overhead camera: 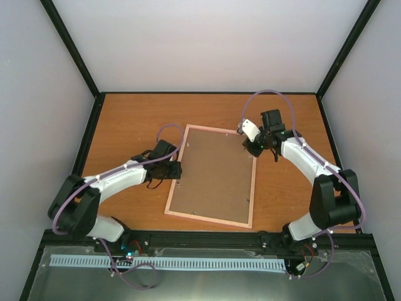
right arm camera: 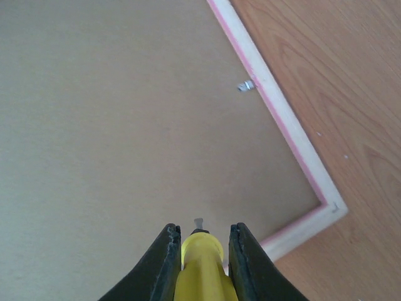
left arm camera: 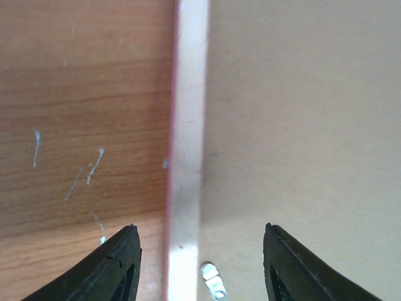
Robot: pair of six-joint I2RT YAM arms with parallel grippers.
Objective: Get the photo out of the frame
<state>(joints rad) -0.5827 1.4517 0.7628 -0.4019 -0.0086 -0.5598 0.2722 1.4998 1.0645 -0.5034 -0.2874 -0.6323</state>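
left gripper (overhead camera: 177,170) at the frame's (overhead camera: 252,188) left rail, jaws apart, one finger over bare desk (overhead camera: 125,119), the other over the board | frame face down mid-desk, brown backing board (overhead camera: 213,172) filling it, metal tab (right arm camera: 246,85) beside the rail; photo out of sight | right gripper (overhead camera: 254,147) near the frame's far right corner, clamped on yellow-handled tool (right arm camera: 200,263), tip over the board

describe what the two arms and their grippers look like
The left arm and right arm have white links between chunky black joints, each with a looping lilac cable. The left gripper and right gripper have black tapered fingers.
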